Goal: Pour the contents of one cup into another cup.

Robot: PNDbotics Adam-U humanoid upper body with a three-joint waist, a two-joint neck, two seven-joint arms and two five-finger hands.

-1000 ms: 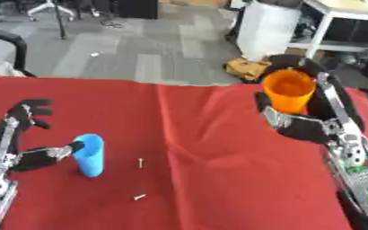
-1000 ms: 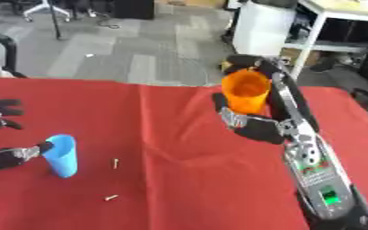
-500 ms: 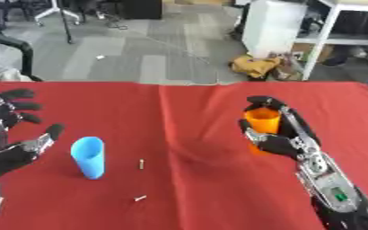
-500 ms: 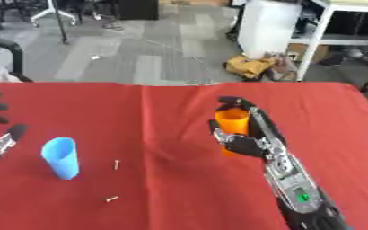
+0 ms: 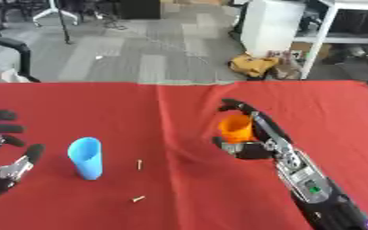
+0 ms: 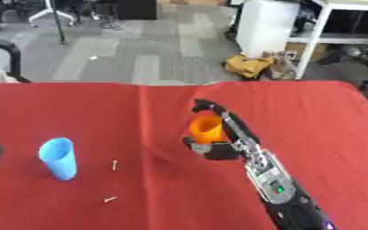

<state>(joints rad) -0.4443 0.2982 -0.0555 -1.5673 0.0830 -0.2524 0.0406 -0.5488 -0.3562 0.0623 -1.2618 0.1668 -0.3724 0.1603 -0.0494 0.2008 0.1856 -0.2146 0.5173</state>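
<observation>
1. Step: release phase, by my reading. Right hand (image 5: 246,143) is opening its fingers round orange cup (image 5: 235,128), upright, at mid-desk (image 5: 179,103); whether it touches the red cloth I cannot tell.
2. Blue cup (image 5: 86,157) stands upright on the desk, well apart to the left; two small pale bits (image 5: 138,165) lie between the cups.
3. Left hand (image 5: 5,152) is near the blue cup, fingers spread, holding nothing.
4. Next: let go of orange cup, then draw right hand away.
</observation>
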